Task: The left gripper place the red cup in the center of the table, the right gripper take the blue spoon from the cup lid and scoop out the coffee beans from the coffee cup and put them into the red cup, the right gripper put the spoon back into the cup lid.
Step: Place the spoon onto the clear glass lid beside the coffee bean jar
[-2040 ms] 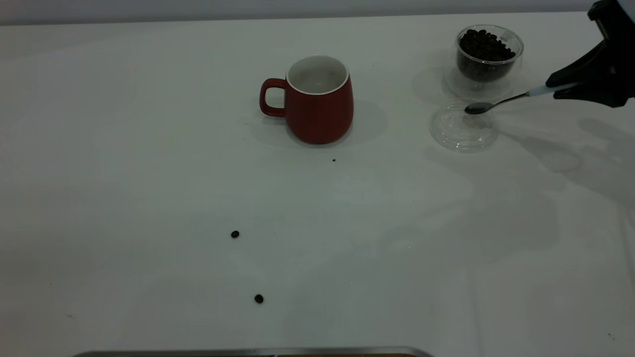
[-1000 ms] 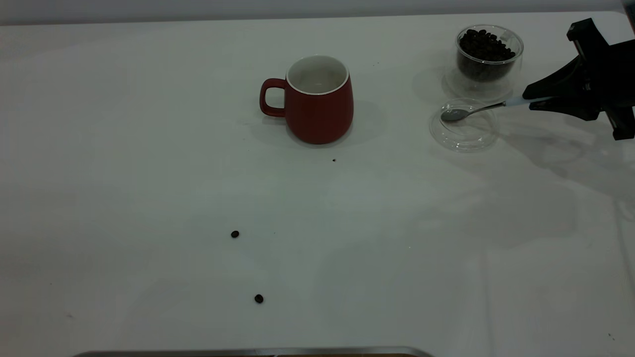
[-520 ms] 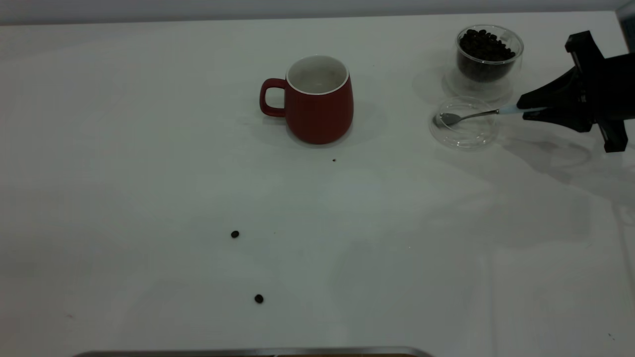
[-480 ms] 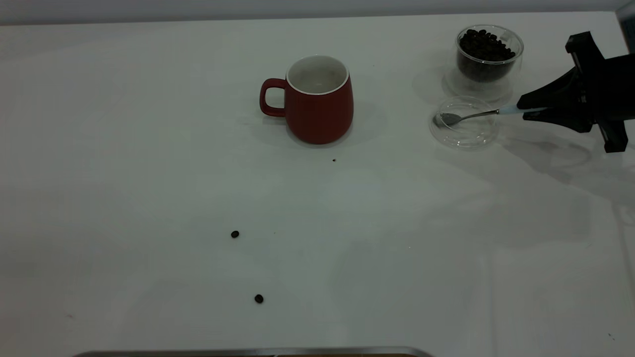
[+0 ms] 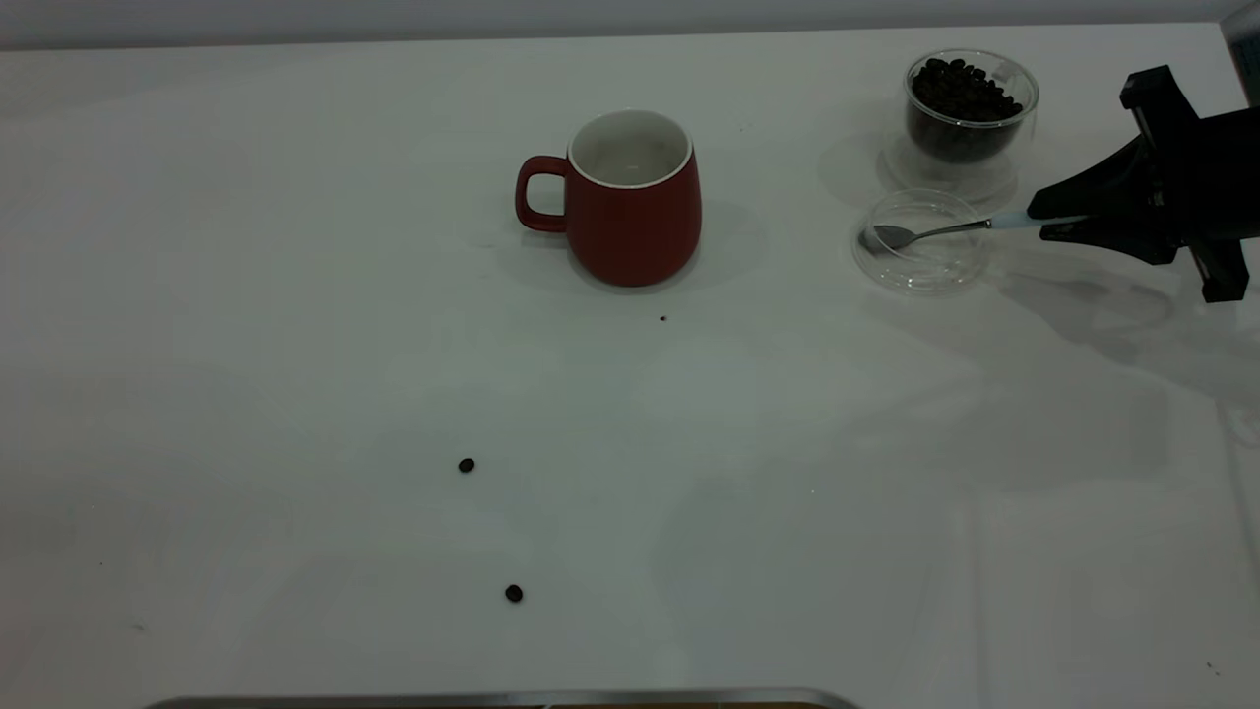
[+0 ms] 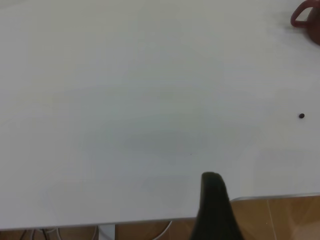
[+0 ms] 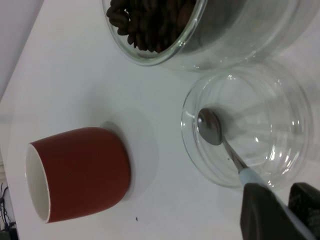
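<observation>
Spoon bowl down in the lid, handle clamped by the right gripper.

The black right gripper (image 5: 1041,218) pinches the pale-blue handle of the small metal-bowled blue spoon (image 5: 935,231); its bowl rests inside the shallow clear glass cup lid (image 5: 920,271), beside the clear glass coffee cup (image 5: 970,113) of dark coffee beans (image 5: 960,91). The dark red cup (image 5: 630,202) stands mid-table (image 5: 295,295); its contents are unreadable. 2 stray beans (image 5: 466,465) lie apart. The left gripper (image 6: 215,210) shows 1 dark finger; I cannot tell its state.
</observation>
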